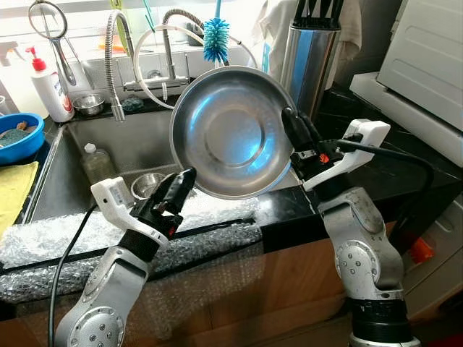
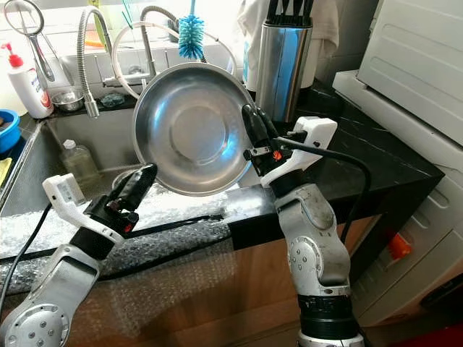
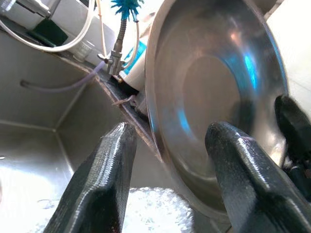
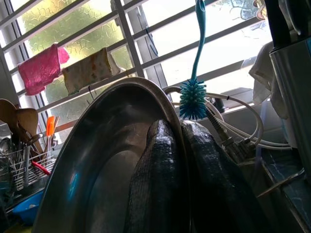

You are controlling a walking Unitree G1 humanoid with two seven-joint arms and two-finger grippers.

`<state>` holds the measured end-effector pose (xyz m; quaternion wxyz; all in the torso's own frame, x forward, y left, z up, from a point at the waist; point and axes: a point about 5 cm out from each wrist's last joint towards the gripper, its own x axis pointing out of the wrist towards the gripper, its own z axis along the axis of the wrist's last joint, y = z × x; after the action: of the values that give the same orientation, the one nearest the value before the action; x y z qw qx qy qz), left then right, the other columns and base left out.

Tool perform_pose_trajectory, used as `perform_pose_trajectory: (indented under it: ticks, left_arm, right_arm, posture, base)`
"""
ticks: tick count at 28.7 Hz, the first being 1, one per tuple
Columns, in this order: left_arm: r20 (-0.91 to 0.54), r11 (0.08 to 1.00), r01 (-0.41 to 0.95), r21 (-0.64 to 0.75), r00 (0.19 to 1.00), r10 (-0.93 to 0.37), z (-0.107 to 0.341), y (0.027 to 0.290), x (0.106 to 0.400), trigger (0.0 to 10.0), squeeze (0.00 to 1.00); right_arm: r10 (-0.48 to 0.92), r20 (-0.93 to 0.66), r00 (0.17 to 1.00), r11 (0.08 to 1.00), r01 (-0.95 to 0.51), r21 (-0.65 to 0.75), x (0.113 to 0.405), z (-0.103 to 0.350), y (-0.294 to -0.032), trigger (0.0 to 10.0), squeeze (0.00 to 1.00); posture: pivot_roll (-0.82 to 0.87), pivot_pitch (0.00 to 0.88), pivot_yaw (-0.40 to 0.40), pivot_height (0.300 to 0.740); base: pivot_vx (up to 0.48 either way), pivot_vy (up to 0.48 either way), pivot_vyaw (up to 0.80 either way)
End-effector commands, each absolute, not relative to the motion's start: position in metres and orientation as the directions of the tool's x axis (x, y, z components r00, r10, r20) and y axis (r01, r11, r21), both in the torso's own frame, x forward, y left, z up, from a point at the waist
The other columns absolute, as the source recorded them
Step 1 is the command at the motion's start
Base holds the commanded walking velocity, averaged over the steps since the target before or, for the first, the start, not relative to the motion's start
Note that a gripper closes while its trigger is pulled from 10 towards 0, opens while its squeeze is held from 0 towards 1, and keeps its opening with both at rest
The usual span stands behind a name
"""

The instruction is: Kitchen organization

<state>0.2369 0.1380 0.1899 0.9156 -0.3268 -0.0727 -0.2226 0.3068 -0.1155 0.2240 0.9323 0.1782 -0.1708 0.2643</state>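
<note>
Here, left pincer [image 1: 176, 189] fingers apart just under the bowl's lower rim | right pincer [image 1: 295, 129] clamped on the bowl [image 1: 231, 132] rim, holding it tilted above the surface [image 1: 289, 206] edge | sink [image 1: 137, 148] behind, brush [image 1: 215, 40] beyond.

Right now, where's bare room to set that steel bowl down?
Free: black counter right of the knife block. Bubble wrap strip at the sink's front edge is bare too. Crowded: sink basin holds a bottle and small bowl.
</note>
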Motion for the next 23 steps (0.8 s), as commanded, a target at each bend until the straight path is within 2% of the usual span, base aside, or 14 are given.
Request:
perform_pose_trajectory:
  ticks: [1,13,14,15,16,17,23]
  left_arm:
    - [0.281,0.706,0.459,-0.540,0.888,-0.362,0.1943,0.1357,0.2375,10.0,0.00]
    - [0.264,0.733,0.423,-0.533,0.906,-0.331,0.1934,0.1316,0.2423,10.0,0.00]
    - [0.264,0.736,0.417,-0.533,0.908,-0.324,0.1935,0.1324,0.2428,9.0,0.00]
    - [0.264,0.737,0.417,-0.533,0.909,-0.323,0.1935,0.1325,0.2429,9.0,0.00]
    - [0.262,0.743,0.406,-0.532,0.914,-0.311,0.1932,0.1336,0.2434,0.4,0.00]
    - [0.261,0.745,0.404,-0.532,0.914,-0.309,0.1930,0.1338,0.2435,0.0,0.00]
    - [0.256,0.748,0.397,-0.532,0.917,-0.306,0.1921,0.1329,0.2441,0.0,0.00]
  right_arm:
    - [0.446,0.432,0.784,0.784,-0.575,0.234,0.3066,0.2311,-0.1110,10.0,0.00]
    - [0.468,0.448,0.762,0.762,-0.604,0.233,0.3047,0.2352,-0.1071,10.0,0.00]
    - [0.470,0.447,0.761,0.761,-0.606,0.232,0.3046,0.2351,-0.1068,10.0,0.00]
    - [0.470,0.446,0.761,0.761,-0.606,0.232,0.3046,0.2351,-0.1067,10.0,0.00]
    - [0.470,0.446,0.761,0.761,-0.606,0.233,0.3046,0.2351,-0.1067,10.0,0.00]
    - [0.470,0.446,0.762,0.761,-0.606,0.232,0.3046,0.2351,-0.1067,10.0,0.00]
    - [0.476,0.444,0.759,0.760,-0.609,0.226,0.3048,0.2355,-0.1066,10.0,0.00]
  posture:
    - [0.06,0.000,0.030,0.740]
    - [0.06,0.000,0.033,0.740]
    - [0.06,0.000,0.034,0.740]
    - [0.06,0.000,0.033,0.740]
    - [0.06,0.000,0.034,0.740]
    - [0.06,0.000,0.033,0.740]
    - [0.06,0.000,0.033,0.740]
  base:
    - [0.000,0.000,0.00]
    - [0.000,0.000,0.00]
    - [0.000,0.000,0.00]
    - [0.000,0.000,0.00]
    - [0.000,0.000,0.00]
    - [0.000,0.000,0.00]
    - [0.000,0.000,0.00]
